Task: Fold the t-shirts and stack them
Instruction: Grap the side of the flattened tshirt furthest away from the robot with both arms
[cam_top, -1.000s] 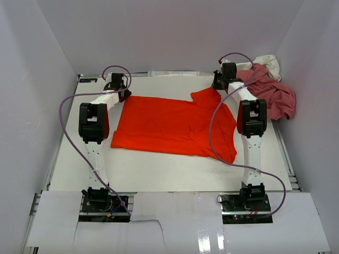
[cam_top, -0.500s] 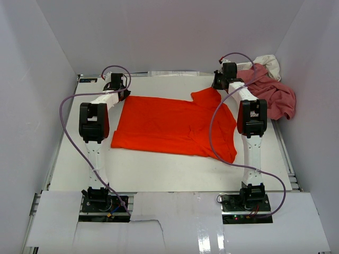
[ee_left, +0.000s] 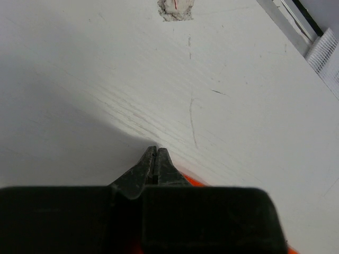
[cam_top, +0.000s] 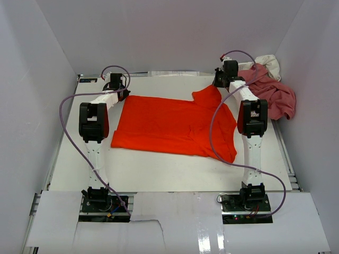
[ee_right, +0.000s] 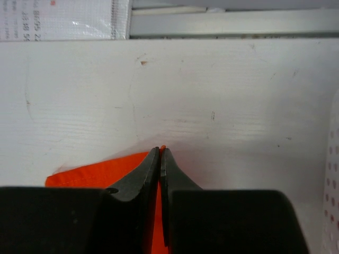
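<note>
The orange-red t-shirt point(cam_top: 169, 124) lies spread flat mid-bench point(cam_top: 159, 174). The right jaws are pinched shut on its far-right sleeve edge, with cloth visible between the tips. The left jaws are closed tight at its far-left corner; a grip on the cloth cannot be confirmed. The pink t-shirt point(cam_top: 273, 95) and cream t-shirt point(cam_top: 267, 62) lie heaped at the far-right corner.

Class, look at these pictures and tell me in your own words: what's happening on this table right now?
Two robot arms are working on an orange-red t-shirt spread flat on the table. The right gripper is shut on its far right sleeve, with cloth showing between the tips. The left gripper is shut at the far left corner; whether it pinches cloth is unclear. A pink shirt and a cream shirt lie heaped at the far right.
</note>
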`<move>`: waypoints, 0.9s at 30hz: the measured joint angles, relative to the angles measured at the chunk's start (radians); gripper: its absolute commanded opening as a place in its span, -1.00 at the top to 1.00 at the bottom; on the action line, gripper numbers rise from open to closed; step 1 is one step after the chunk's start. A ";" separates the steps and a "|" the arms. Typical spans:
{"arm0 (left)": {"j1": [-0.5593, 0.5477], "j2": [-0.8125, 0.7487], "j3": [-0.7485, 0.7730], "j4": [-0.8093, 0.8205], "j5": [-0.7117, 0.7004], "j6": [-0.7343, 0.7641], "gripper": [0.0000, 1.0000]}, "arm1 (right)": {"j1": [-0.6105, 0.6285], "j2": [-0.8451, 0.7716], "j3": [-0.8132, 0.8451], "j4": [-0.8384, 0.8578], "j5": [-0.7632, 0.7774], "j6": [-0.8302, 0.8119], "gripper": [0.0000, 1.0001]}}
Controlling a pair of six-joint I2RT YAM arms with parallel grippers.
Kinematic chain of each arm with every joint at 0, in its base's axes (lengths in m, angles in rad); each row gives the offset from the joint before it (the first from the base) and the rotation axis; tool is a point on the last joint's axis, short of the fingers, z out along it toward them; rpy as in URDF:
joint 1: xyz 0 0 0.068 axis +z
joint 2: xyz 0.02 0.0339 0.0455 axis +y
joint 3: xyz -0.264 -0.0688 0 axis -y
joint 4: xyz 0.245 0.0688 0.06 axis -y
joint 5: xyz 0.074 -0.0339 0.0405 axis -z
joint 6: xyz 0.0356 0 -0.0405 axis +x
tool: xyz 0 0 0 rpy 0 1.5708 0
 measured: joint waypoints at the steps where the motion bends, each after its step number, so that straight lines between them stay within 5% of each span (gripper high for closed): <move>1: 0.000 0.000 0.000 0.000 0.001 0.000 1.00 | -0.002 0.000 0.013 -0.002 0.000 0.000 0.85; 11: 0.001 -0.035 -0.047 0.013 0.007 0.000 1.00 | -0.017 -0.119 0.022 0.002 -0.016 0.000 0.85; 27: 0.001 -0.264 -0.246 0.111 0.006 -0.016 1.00 | -0.018 -0.233 -0.188 0.032 -0.135 0.005 0.85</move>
